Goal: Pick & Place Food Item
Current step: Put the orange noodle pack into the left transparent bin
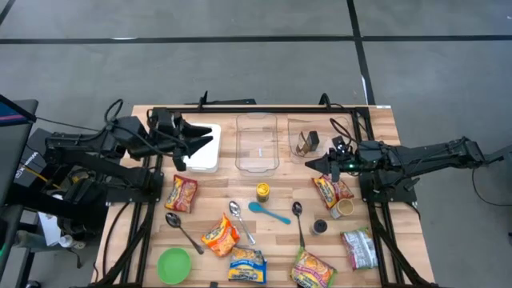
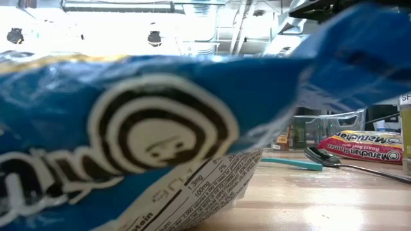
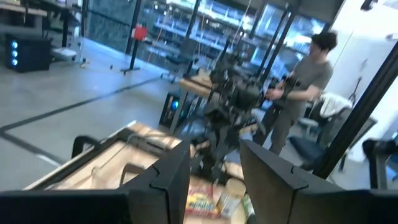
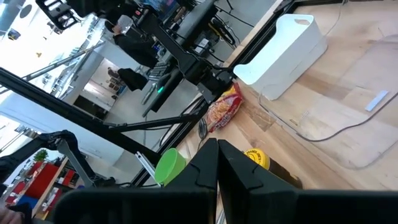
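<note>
Several food packets lie flat on the wooden table: red ones [image 1: 182, 194] [image 1: 332, 190], an orange one [image 1: 220, 234], a blue one [image 1: 246, 264] that fills the low view [image 2: 160, 128], and two near the front right [image 1: 312, 270] [image 1: 360, 248]. My left gripper [image 1: 196, 144] hovers over the white tray [image 1: 206, 156], pointing level; in the left wrist view its fingers [image 3: 214, 180] stand open with nothing between them. My right gripper [image 1: 314, 162] hangs above the table left of the red packet, its fingers [image 4: 217, 162] shut on nothing.
A clear container [image 1: 256, 144] stands at the back middle, a dark holder [image 1: 306, 142] beside it. A yellow can [image 1: 262, 191], a teal spoon [image 1: 270, 212], metal spoons [image 1: 182, 230] [image 1: 298, 218], a green bowl [image 1: 174, 264] and a cup [image 1: 346, 208] lie around. A person [image 3: 305, 81] stands beyond the table.
</note>
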Action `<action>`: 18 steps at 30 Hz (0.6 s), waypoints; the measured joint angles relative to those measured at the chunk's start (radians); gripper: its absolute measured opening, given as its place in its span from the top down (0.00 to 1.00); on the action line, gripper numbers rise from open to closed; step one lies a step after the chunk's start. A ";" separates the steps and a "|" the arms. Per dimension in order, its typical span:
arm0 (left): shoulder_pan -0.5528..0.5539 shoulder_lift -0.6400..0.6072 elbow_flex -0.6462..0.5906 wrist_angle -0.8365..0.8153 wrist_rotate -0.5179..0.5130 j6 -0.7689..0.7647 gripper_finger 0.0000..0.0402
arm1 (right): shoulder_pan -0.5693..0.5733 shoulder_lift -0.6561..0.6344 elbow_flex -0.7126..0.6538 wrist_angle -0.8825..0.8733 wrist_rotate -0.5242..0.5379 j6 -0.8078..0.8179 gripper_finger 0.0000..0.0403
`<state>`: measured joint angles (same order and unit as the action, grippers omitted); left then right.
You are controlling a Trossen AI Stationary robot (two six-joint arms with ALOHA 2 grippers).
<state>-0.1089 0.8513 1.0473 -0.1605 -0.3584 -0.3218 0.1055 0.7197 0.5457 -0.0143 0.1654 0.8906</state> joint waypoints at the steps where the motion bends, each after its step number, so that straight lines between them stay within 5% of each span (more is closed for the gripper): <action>1: 0.000 0.000 0.000 0.017 0.000 -0.001 0.66 | 0.000 0.001 0.000 0.000 0.000 0.000 1.00; 11: -0.020 0.000 0.000 -0.041 0.028 -0.078 0.66 | 0.000 0.008 0.000 0.000 0.000 -0.007 1.00; 18: -0.053 0.018 0.000 -0.159 0.253 -0.217 0.66 | 0.000 0.008 0.000 0.000 0.000 -0.009 1.00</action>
<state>-0.1618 0.8691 1.0476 -0.3198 -0.1058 -0.5386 0.1055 0.7273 0.5457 -0.0147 0.1654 0.8816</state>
